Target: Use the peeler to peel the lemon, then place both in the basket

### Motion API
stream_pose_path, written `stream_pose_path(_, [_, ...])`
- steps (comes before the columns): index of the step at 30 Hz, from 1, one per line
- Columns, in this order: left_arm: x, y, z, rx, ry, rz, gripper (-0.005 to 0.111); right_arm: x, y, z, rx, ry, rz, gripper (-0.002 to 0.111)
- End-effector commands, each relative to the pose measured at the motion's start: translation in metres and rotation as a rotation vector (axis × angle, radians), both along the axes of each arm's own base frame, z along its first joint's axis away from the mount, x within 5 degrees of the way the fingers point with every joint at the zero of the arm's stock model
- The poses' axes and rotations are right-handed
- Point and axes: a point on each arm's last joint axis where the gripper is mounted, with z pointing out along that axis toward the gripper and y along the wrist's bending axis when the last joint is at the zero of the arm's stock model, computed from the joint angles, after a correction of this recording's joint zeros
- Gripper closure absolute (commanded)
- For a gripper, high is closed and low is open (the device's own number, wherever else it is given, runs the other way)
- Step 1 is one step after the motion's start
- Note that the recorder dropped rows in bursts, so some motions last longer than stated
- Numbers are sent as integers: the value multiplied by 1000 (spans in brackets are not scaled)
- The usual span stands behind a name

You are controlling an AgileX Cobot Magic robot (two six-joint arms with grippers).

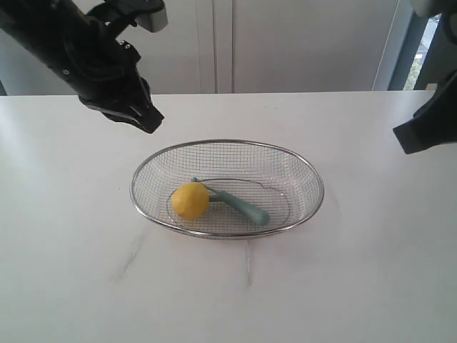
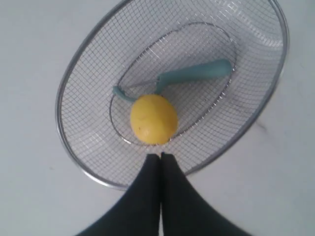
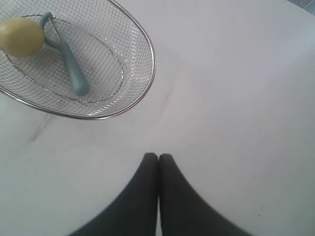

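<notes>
Two closed, empty grippers flank the basket [image 1: 227,143]. The left gripper [image 1: 148,120] hangs over the table [image 1: 71,286] beyond the basket's far left rim. Inside, the lemon [image 1: 190,201] lies left against the peeler [image 1: 243,206], whose handle points right. The right gripper [image 3: 158,157] hovers well right.

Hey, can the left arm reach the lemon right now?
Probably yes: the lemon lies uncovered in the open-topped basket, with the peeler beside it. The left gripper has its jaws shut and must open first.
</notes>
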Motion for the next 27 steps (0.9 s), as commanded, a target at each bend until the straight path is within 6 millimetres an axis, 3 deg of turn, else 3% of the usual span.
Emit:
stream_pose_path(1, [-29, 18, 26, 38, 23, 1, 107, -6, -5, 5, 6, -35, -8, 108])
stream_pose_path(5, [-59, 37, 54, 30, -18, 2, 107, -7, -6, 7, 7, -48, -8, 108])
stream_pose_path(7, [-93, 57, 77, -25, -91, 21, 107, -8, -7, 8, 10, -56, -7, 108])
stream_pose_path(9, [-128, 77, 84, -64, -142, 32, 107, -14, -9, 11, 43, -72, -27, 108])
stream_pose_path(14, [-207, 124, 75, -166, -224, 90, 107, -37, -19, 7, 159, -216, -39, 108])
stream_pose_path(16, [-249, 149, 75, -245, -323, 100, 107, -50, -25, 0, 171, -267, -30, 108])
stream_pose_path(21, [-278, 167, 57, -291, -401, 104, 107, -65, -31, -4, 232, -352, -26, 108])
stream_pose_path(27, [-271, 163, 31, -253, -345, 108, 107, -73, -32, 5, 331, -468, -8, 108])
